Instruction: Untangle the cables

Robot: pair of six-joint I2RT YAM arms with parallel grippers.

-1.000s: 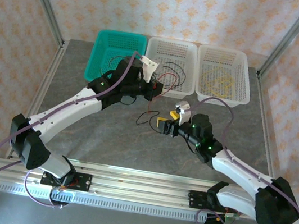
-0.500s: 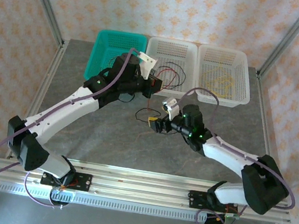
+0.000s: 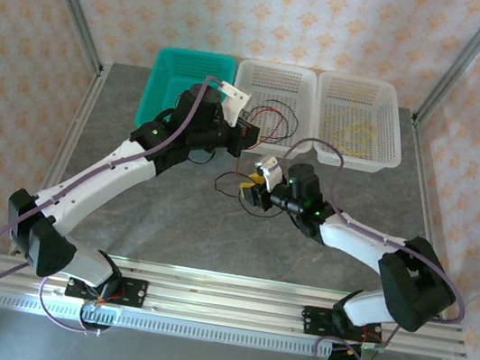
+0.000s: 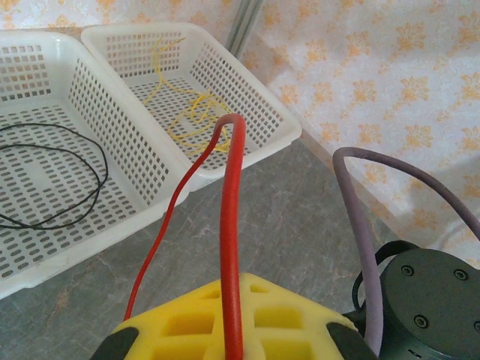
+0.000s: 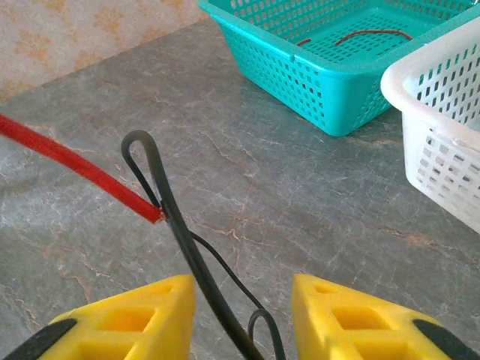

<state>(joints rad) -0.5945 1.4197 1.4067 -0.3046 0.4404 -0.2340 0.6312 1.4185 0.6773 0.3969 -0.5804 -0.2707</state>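
In the left wrist view my left gripper (image 4: 229,300) is shut on a red cable (image 4: 229,225), which rises from the yellow jaws, bends over and falls back to the table. From above, the left gripper (image 3: 249,136) hangs by the middle white basket's front edge. My right gripper (image 5: 241,289) is low over the table with its yellow jaws apart. A black cable (image 5: 180,240) runs between them, close to the left finger. The red cable's cut end (image 5: 154,214) touches a loop of that black cable. Seen from above, the right gripper (image 3: 250,193) is over the black cable (image 3: 222,180).
Three baskets line the back: a teal one (image 3: 169,77) with a red strand (image 5: 371,34) inside, a middle white one (image 4: 112,120) holding a black cable (image 4: 52,217), and a right white one (image 4: 247,90) holding a yellow cable (image 4: 191,112). Bare grey table lies in front.
The right gripper has moved left and slightly down, over the black cable, and its jaws have narrowed around it. The left gripper has shifted only slightly, still shut on the red cable.
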